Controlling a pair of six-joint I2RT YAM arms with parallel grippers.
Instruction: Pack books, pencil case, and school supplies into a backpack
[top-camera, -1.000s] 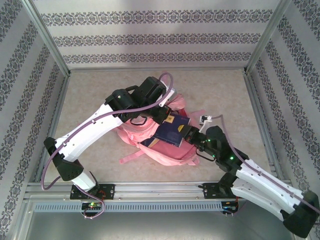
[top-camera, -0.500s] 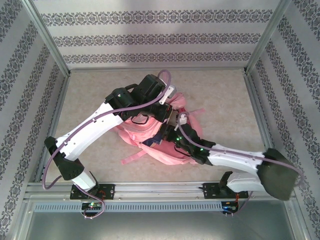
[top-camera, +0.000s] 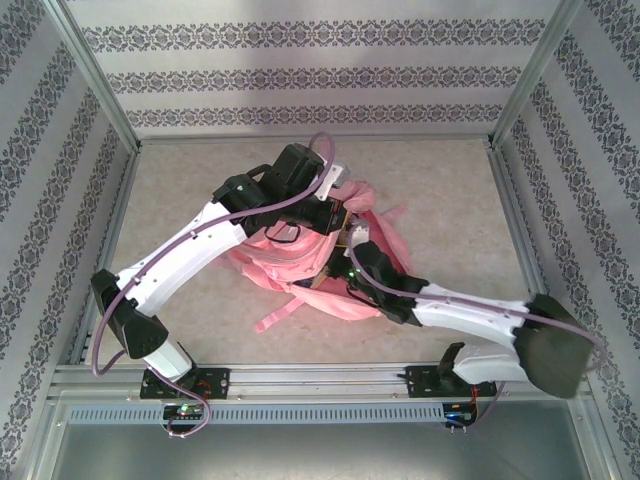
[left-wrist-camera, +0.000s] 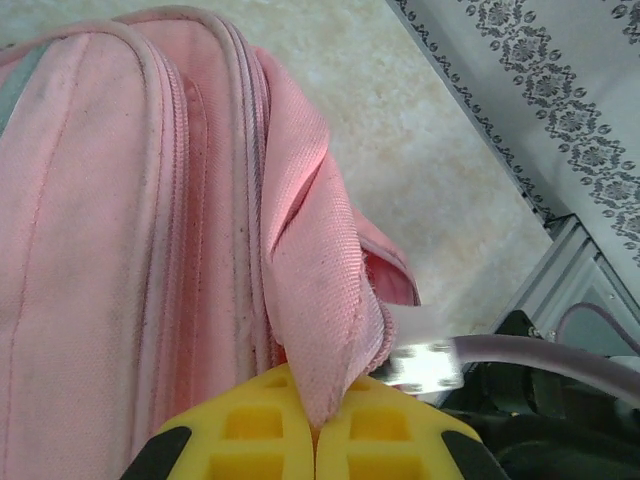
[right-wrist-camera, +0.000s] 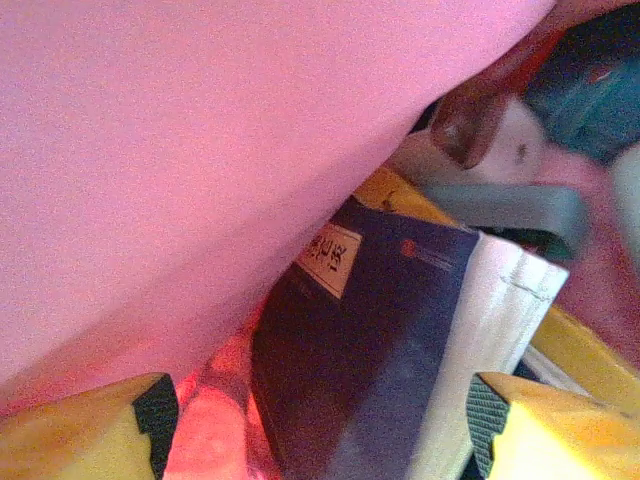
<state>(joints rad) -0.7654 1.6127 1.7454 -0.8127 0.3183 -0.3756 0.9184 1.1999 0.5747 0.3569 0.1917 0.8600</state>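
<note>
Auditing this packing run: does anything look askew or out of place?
The navy book sits skewed inside the backpack, between the fingertips of the open right hand, not squared with the items behind. The left hand pinches its fabric. Nothing spilled.

Right wrist view. Navy blue book (right-wrist-camera: 360, 340), lying under the fabric of the pink backpack (right-wrist-camera: 150, 150). A pale yellow title label (right-wrist-camera: 330, 258) near the upper left of the cover carries a short column of dark printed characters, too blurred to be read. Just to the right of the label are a small red mark (right-wrist-camera: 407, 247) and a fine pale line of print beside it, both likewise illegible. No word, number or brand can be read.
</note>
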